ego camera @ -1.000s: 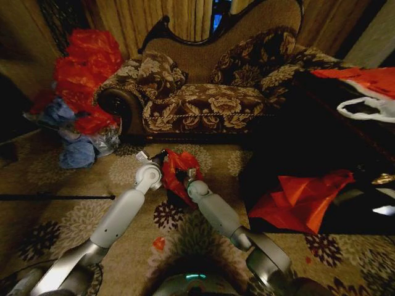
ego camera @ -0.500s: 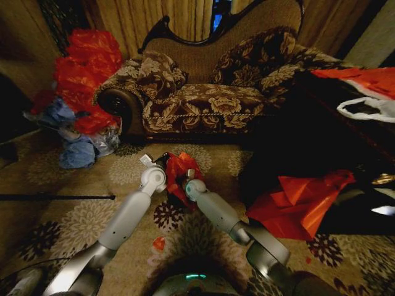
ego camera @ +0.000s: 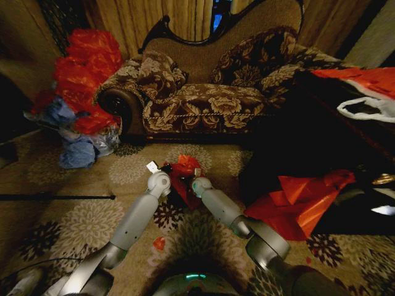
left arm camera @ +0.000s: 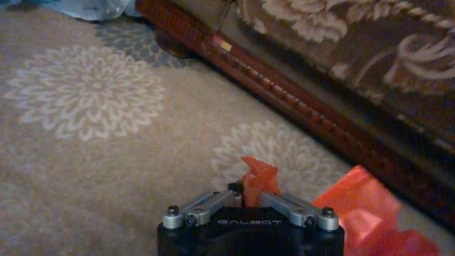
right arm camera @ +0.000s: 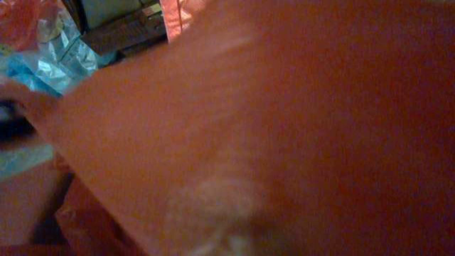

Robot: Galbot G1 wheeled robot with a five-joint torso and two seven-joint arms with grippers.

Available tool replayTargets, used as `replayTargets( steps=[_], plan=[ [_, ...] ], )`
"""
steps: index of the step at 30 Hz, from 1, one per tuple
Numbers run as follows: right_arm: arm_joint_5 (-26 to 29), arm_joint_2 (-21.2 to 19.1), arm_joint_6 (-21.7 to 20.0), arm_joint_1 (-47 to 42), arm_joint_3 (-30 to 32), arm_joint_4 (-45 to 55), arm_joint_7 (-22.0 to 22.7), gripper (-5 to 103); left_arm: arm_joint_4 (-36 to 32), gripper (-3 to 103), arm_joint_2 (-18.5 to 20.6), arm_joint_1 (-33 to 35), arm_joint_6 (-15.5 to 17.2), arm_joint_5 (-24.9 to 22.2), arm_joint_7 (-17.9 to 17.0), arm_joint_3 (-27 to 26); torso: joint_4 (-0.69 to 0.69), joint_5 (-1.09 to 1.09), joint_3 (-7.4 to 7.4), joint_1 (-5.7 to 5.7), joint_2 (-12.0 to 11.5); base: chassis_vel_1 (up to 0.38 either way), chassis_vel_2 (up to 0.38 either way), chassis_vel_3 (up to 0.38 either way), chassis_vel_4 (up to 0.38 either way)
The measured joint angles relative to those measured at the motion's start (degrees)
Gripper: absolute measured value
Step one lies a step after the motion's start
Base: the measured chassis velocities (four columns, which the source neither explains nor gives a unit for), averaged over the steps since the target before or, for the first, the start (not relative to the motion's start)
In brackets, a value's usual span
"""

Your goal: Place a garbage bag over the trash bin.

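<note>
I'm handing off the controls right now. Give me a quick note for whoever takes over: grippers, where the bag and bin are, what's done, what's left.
Left gripper: shut on a fold of the garbage bag, low over the carpet before the sofa.
Right gripper: at the bag's other side; its wrist camera is covered by red plastic, so its grip cannot be told.
Trash bin: dark shape under the bag between the two arms, mostly hidden.
Done: bag picked up and brought to the bin.
Left: open the bag's mouth and pull it down over the rim; not confirmed seated.
</note>
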Motion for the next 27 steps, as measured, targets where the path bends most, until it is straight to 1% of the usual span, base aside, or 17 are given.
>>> replayTargets(
  steps=[2,5,9,12,13,15,16,17,18,19,20,21,22,24,25,26,27],
  plan=[
    [-0.1,0.0,-0.1,-0.1,0.0,-0.2,-0.3,0,1.1,0,-0.5,0.0,-0.1,1.2,0.1,0.3,-0.01,0.00,-0.01,-0.01,0.0,0.000,0.000,0.000,0.000],
    [-0.2,0.0,-0.1,-0.2,-0.2,-0.2,-0.5,0,0.8,0,-0.6,0.0,-0.2,2.1,0.3,0.6,-0.01,0.00,-0.01,-0.01,0.0,0.000,0.000,0.000,0.000],
    [-1.4,0.0,-0.2,-1.0,-0.5,1.4,-0.5,0,-1.6,0,-0.5,0.2,-0.3,4.9,1.1,1.3,-0.01,0.00,0.01,0.00,0.0,0.000,0.000,0.000,0.000],
    [-2.1,-0.1,-1.6,-2.4,-1.7,5.5,0.9,-1,-3.8,0,0.0,0.3,-0.4,5.7,1.3,1.6,0.00,0.00,0.05,0.03,0.0,0.000,0.000,0.000,0.000],
    [-2.4,-0.1,-1.9,-3.3,-3.1,9.4,2.0,10,-5.1,0,0.5,0.4,-0.5,6.0,1.3,1.7,0.01,-0.01,0.04,0.03,0.0,0.000,0.000,0.000,0.000],
    [-2.3,-0.1,-1.9,-3.9,-4.0,11.6,2.9,10,-5.7,0,0.9,0.5,-0.7,6.2,1.4,1.6,0.01,0.00,0.03,0.02,0.0,0.000,0.000,0.000,0.000],
    [-2.2,0.0,-1.9,-4.3,-4.5,12.8,3.6,15,-6.2,0,1.2,0.6,-0.9,6.5,1.7,1.6,0.03,0.01,0.03,0.01,0.0,0.000,0.000,0.000,0.000],
    [-1.8,-0.1,-1.9,-5.2,-5.0,15.3,5.4,21,-7.1,0,2.0,0.9,-1.5,7.1,2.4,1.4,0.03,-0.03,0.03,0.02,0.0,0.000,0.000,0.000,0.000],
    [-1.8,-0.1,-1.9,-5.2,-5.0,15.3,5.4,21,-7.1,0,2.0,0.9,-1.5,7.1,2.4,1.4,0.03,-0.03,0.03,0.02,0.0,0.000,0.000,0.000,0.000],
    [-1.8,-0.1,-1.8,-5.6,-4.9,16.7,6.5,26,-7.9,0,2.7,1.1,-1.8,7.5,2.9,1.2,0.01,-0.02,0.03,0.02,0.0,0.000,0.000,0.000,0.000],
    [-2.1,-0.1,-1.3,-5.8,-4.7,17.4,6.9,31,-8.5,0,3.3,1.3,-2.0,8.0,3.1,1.1,0.02,0.01,0.03,0.02,0.0,0.000,0.000,0.000,0.000],
    [-2.9,-0.1,-0.6,-5.7,-4.2,17.8,7.3,37,-9.3,0,3.8,1.7,-2.2,8.2,3.2,1.0,0.00,-0.02,0.02,0.01,0.0,0.000,0.000,0.000,0.000],
    [-2.9,-0.1,-0.6,-5.7,-4.2,17.8,7.3,37,-9.3,0,3.8,1.7,-2.2,8.2,3.2,1.0,0.00,-0.02,0.02,0.01,0.0,0.000,0.000,0.000,0.000],
    [-4.2,-0.1,0.0,-4.8,-3.6,18.2,7.6,48,-10.4,0,4.4,2.1,-2.3,8.2,3.1,0.8,0.00,-0.01,0.02,0.01,0.0,0.000,0.000,0.000,0.000],
    [-4.2,-0.1,0.0,-4.8,-3.6,18.2,7.6,48,-10.4,0,4.4,2.1,-2.3,8.2,3.1,0.8,0.00,-0.01,0.02,0.01,0.0,0.000,0.000,0.000,0.000],
    [-4.7,-0.1,0.1,-4.5,-3.6,18.4,7.7,53,-10.5,0,4.5,2.2,-2.3,8.2,3.1,0.8,0.00,-0.02,0.02,0.01,0.0,0.000,0.000,0.000,0.000],
    [-5.1,-0.3,0.3,-4.2,-3.7,18.8,7.8,53,-10.7,0,4.5,2.3,-2.3,8.2,3.0,0.8,0.00,-0.01,0.02,0.01,0.0,0.000,0.000,0.000,0.000]
  ],
)
